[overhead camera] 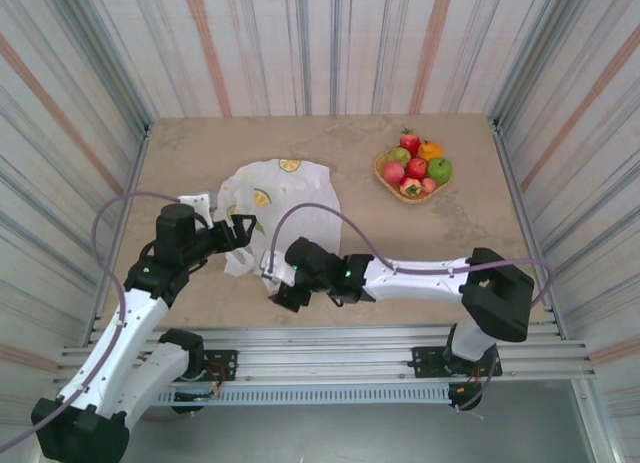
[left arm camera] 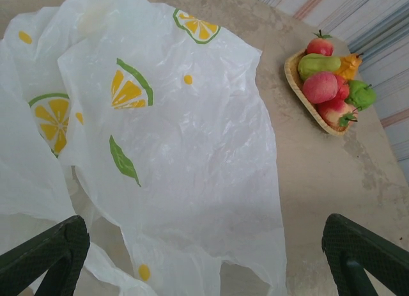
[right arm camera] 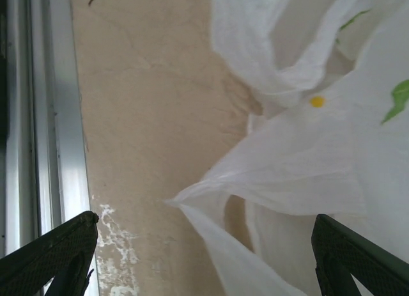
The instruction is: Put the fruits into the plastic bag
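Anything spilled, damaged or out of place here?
Nothing stands out. The fruits sit piled in the tray, none loose on the table. The plastic bag lies crumpled but flat, with no tear visible.

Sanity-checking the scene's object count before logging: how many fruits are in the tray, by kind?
Red apples: 2
Green apple: 1
Pear: 1
Orange: 1
Peach: 1
Strawberry: 1
Other red fruit: 1
Total: 8, all piled in the woven tray. They overlap, so a small one could be hidden.
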Controlling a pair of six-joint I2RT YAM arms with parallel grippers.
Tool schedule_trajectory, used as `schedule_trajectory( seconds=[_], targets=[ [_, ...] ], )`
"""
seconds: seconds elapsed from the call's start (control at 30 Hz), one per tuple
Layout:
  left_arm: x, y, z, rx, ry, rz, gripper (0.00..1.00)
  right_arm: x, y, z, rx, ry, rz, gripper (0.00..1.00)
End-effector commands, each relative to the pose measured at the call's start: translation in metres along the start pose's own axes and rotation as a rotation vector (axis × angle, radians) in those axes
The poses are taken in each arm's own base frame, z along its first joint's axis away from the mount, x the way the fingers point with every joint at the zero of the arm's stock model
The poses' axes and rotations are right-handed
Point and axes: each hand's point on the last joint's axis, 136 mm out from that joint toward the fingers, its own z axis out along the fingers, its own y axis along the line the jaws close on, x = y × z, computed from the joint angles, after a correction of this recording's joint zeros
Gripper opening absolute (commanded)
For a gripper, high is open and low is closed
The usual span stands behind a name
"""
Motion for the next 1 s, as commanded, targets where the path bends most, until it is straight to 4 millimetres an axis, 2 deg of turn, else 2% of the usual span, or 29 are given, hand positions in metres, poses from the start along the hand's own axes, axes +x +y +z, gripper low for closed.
schedule_trajectory(
  seconds=[0.0, 0.1, 0.17, 0.27, 0.4, 0.47, 0.67, 0.87, 0.97],
  targets=[
    [-0.008, -0.003, -0.004, 0.005, -0.017, 0.009, 0.99, 0.007, -0.010, 0.018, 0.087, 0.061, -0.062, 0.87],
    [-0.005, -0.003, -0.006, 0.005, -0.014, 0.008, 0.99, 0.013, -0.022, 0.033, 0.160, 0.094, -0.089, 0.85],
    [-0.002, -0.001, -0.007, 0.001, -0.011, 0.004, 0.99, 0.014, -0.031, 0.038, 0.218, 0.098, -0.097, 0.80],
    [0.001, 0.001, -0.007, -0.001, -0.006, 0.000, 0.99, 0.011, -0.042, 0.036, 0.288, 0.076, -0.102, 0.64],
    [0.002, 0.001, -0.005, 0.003, -0.003, 0.000, 0.99, 0.006, -0.047, 0.024, 0.320, 0.023, -0.089, 0.39],
    [0.001, 0.000, -0.004, 0.006, 0.000, 0.000, 0.99, 0.005, -0.047, 0.018, 0.314, -0.001, -0.070, 0.31],
    [-0.002, -0.001, -0.001, 0.003, 0.008, 0.007, 0.99, -0.001, -0.054, -0.007, 0.236, -0.115, 0.075, 0.16],
    [-0.004, -0.002, 0.000, 0.001, 0.008, 0.007, 0.99, -0.008, -0.070, -0.034, 0.161, -0.246, 0.238, 0.00],
    [-0.008, -0.002, 0.000, -0.016, -0.001, 0.024, 0.97, -0.007, -0.082, -0.048, 0.123, -0.297, 0.316, 0.00]
  ],
)
